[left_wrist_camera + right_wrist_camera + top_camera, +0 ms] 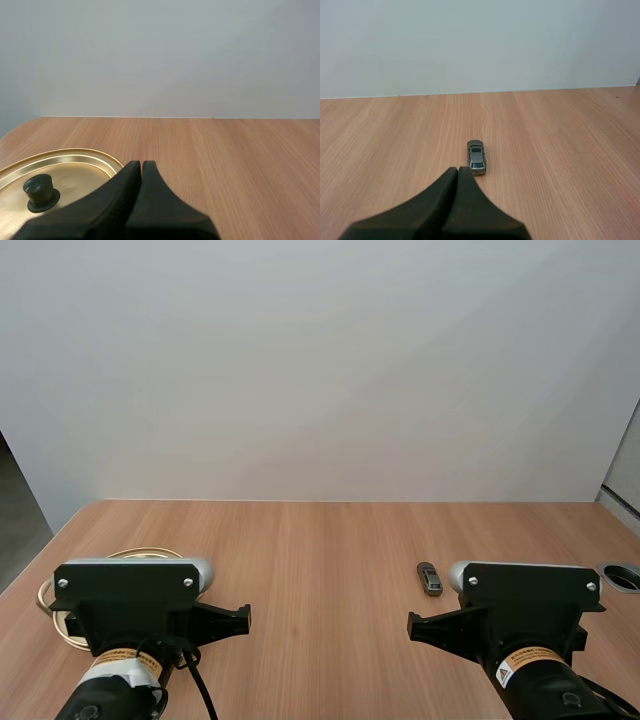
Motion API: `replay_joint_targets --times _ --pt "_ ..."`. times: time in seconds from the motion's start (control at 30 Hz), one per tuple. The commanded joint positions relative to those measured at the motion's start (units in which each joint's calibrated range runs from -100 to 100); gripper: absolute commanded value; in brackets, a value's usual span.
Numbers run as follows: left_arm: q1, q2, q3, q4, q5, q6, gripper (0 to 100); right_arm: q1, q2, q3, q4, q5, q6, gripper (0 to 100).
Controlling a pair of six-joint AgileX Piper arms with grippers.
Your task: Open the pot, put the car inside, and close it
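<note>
**Both grippers closed and empty; car just past the right fingertips**

Nearest, the left gripper (141, 165) has its two black fingers pressed together into one dark wedge, with nothing between them. Just to the left of that wedge sits the pot (75, 162), covered by its gold lid (70, 175). The lid's dark knob (40, 190) stands upright, left of the fingers and apart from them.

The right gripper (457, 171) is likewise closed on nothing. The car (476, 157), small and grey, lies on the table (320, 550) just beyond the fingertips and slightly to their right, its length pointing away from them.

From above, the car (429, 578) rests on the right half of the table beside the right arm. The pot's gold rim (45, 595) shows at the near left, under the left arm.
</note>
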Motion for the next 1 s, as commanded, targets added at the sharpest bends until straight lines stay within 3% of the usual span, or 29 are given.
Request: replay_joint_targets --times 0.0,0.43,0.57,0.67,0.73,0.8,0.9,0.97 --pt "0.05 -0.01 0.0 0.02 0.06 0.04 3 -0.03 0.0 0.0 -0.03 -0.06 0.02 0" --pt "0.05 -0.01 0.0 0.01 0.06 0.04 3 -0.03 0.0 0.0 -0.47 -0.05 0.02 0" --pt "0.05 -0.01 -0.12 7.09 -4.7 2.4 3 -0.03 0.0 -0.62 -4.05 1.07 0.02 0" --pt "0.05 -0.01 -5.39 15.26 -11.11 3.04 3 -0.38 0.0 -7.35 -10.64 5.23 0.02 0" --pt "0.05 -0.01 -11.27 20.65 -6.62 3.04 3 -0.37 0.0 -12.31 -16.24 7.26 0.02 0" --pt "0.05 -0.01 -17.12 21.67 2.97 2.14 3 -0.45 0.0 -18.22 -20.5 7.64 0.02 0" --pt "0.05 -0.01 -24.63 21.01 15.94 -0.52 3 -1.15 0.0 -26.28 -21.26 8.44 0.02 0" --pt "0.05 0.13 -27.8 21.88 16.22 -0.72 3 -1.48 0.0 -31.45 -21.06 11.11 0.02 0"
